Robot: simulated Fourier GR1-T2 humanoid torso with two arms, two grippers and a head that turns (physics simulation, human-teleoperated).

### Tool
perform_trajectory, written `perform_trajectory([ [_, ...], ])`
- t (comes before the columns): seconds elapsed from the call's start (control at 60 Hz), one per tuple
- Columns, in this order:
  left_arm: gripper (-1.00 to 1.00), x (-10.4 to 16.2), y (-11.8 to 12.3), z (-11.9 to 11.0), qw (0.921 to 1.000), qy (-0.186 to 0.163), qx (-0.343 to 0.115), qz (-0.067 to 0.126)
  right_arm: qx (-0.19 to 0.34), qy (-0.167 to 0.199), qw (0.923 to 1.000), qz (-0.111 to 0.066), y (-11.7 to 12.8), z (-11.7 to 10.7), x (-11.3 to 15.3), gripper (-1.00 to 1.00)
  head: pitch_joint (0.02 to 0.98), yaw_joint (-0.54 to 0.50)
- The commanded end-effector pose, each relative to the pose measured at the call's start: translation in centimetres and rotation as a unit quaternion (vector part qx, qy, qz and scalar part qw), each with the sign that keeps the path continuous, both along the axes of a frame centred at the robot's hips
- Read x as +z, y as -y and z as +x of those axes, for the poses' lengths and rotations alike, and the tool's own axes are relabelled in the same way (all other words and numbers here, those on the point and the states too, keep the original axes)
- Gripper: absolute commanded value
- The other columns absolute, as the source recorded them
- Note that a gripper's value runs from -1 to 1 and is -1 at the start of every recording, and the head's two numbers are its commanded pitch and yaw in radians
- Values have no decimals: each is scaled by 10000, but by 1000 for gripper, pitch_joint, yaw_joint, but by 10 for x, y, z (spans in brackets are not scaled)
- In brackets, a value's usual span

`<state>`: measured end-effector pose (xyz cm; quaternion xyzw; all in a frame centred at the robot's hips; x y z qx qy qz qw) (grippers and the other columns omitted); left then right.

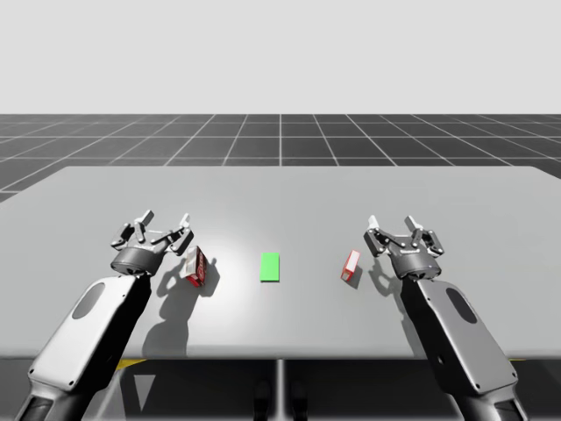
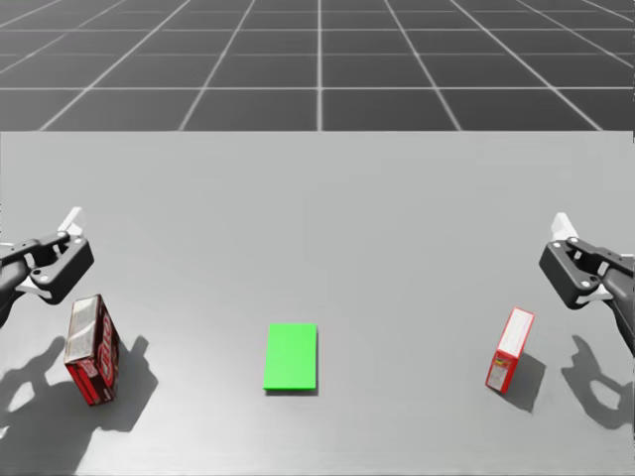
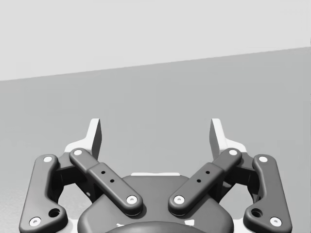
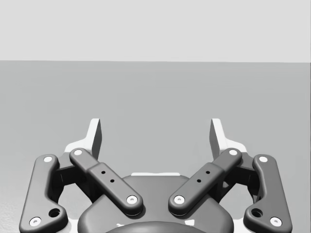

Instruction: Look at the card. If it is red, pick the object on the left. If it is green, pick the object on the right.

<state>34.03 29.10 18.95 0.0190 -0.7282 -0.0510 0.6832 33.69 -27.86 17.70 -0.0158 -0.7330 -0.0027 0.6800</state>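
High view: the green card (image 1: 270, 267) lies at centre frame, the right red box (image 1: 351, 266) right of it near my right gripper (image 1: 392, 225), and the left red box (image 1: 196, 266) near my left gripper (image 1: 165, 221). Head view: the right red box stands at lower right. Wrist views: both grippers' fingers (image 3: 95, 138) are spread wide, grasping nothing.

Bright overhead light; soft shadows on the grey table (image 1: 280, 189); pale sheen mid-table.

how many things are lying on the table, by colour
red: 2, the left box and the right box
green: 1, the card
total: 3
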Motion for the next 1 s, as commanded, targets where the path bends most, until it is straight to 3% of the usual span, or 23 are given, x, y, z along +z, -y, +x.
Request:
perform_trajectory([
  [0.017, -1000, 1, 1, 0, 10000, 44, -24, -24, -10, 7, 10000, -1, 1, 0, 0, -1000, 737, 14],
  [0.283, -1000, 4, 1, -2, 9999, 78, -37, -68, -2, -20, 10000, -17, 0, 1, 0, -1000, 866, 59],
  [0.6, -1000, 6, 1, -3, 9999, 104, -45, -94, 2, -23, 10000, -18, 0, 1, 0, -1000, 863, 50],
  [1.0, -1000, 8, 2, -5, 9999, 116, -77, -92, 14, -27, 10000, -26, 0, 2, -1, -1000, 857, -103],
])
